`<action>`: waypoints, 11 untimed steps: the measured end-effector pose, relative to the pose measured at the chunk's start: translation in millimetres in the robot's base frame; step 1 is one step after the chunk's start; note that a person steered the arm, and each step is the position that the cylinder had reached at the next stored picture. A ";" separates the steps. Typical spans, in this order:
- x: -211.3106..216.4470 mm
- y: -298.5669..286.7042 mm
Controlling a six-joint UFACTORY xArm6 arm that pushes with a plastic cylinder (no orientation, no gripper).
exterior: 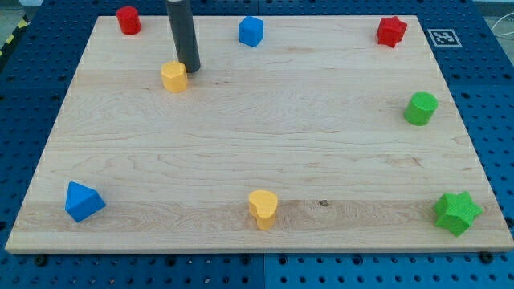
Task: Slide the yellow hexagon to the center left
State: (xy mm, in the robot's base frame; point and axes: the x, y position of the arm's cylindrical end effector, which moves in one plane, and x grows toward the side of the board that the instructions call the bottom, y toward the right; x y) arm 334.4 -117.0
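Nearest the view's bottom edge you have three blocks in a loose row on the wooden board (241, 152): a blue triangular block (83, 201) at the view's bottom left, a yellow heart-like block (263, 208) near bottom centre, and a green star (457, 213) at bottom right.

Up the view's right side, a green cylinder (420, 107) sits near the right edge, well apart from the star. Along the view's top: red star (391, 30) at right, blue cube (250, 30) near top centre, red cylinder (128, 19) at top left.

Your task block, the yellow hexagon (173, 76), lies in the upper left part of the board, below and right of the red cylinder.

No gripper here, so nothing opens or closes; the arm ends in a dark rod. My tip (189, 69) is down at the board, just beside the yellow hexagon's upper right side. You cannot tell from this view whether they touch.

A blue pegboard table (498, 120) surrounds the board, with a black-and-white marker tag (441, 36) off the top right corner.
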 end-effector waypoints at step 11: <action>45.3 -47.6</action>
